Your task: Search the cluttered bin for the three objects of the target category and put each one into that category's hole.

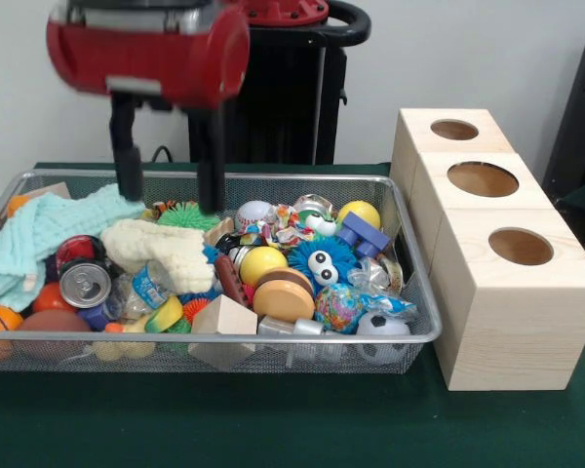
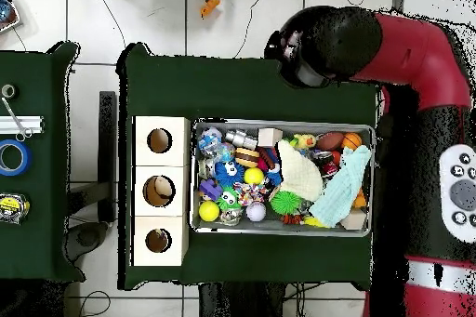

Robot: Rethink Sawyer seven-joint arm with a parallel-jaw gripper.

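The wire mesh bin [image 1: 224, 340] sits on the green table, crammed with toys, balls and cloths; it also shows in the overhead view [image 2: 373, 178]. My gripper [image 1: 171, 202] hangs open and empty in front of the bin, high over the table's near edge, its two black fingers [image 1: 128, 161] wide apart. Three pine cubes stand right of the bin. The smallest hole [image 1: 454, 129] is in the farthest cube, and at the bottom of the cube row in the overhead view [image 2: 157, 240]. The gripper shows near the table's top edge in the overhead view.
The bin holds a mint cloth [image 1: 39, 229], a soda can [image 1: 85, 283], a yellow ball [image 1: 261, 263], a blue fuzzy toy with eyes [image 1: 322, 261], a wooden block [image 1: 224, 317] and a small soccer ball [image 1: 382, 327]. Two wider holes [image 1: 483, 178] [image 1: 520, 246] lie nearer the camera.
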